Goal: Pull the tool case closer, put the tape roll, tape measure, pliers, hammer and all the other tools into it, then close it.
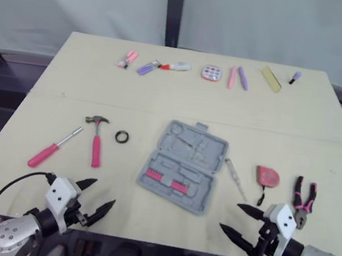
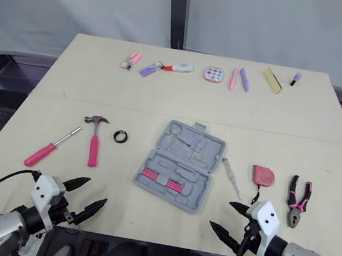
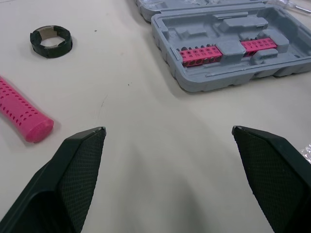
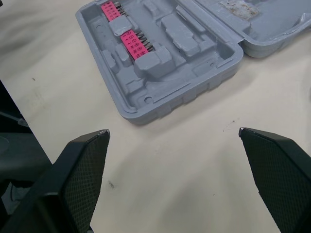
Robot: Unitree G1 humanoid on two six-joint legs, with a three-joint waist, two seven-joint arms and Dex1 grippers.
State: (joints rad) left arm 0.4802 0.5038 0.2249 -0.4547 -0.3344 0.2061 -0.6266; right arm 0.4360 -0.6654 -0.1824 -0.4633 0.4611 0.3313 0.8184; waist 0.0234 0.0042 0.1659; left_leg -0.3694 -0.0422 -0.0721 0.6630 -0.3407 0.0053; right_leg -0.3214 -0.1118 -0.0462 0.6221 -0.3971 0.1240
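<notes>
The grey tool case (image 1: 182, 165) lies open in the middle of the table, with pink bit holders in its near half. To its left are a black tape roll (image 1: 122, 137), a pink-handled hammer (image 1: 97, 140) and a pink screwdriver (image 1: 51, 148). On its right lie a thin tester screwdriver (image 1: 235, 178), a red tape measure (image 1: 267, 176) and pink-and-black pliers (image 1: 304, 197). My left gripper (image 1: 100, 196) is open above the near edge, left of the case. My right gripper (image 1: 230, 216) is open near the case's front right corner. Both hold nothing.
A row of small pink and purple items (image 1: 166, 66) and a yellow block (image 1: 270, 78) lies along the far side of the table. The near table edge (image 1: 162, 243) runs just under both grippers.
</notes>
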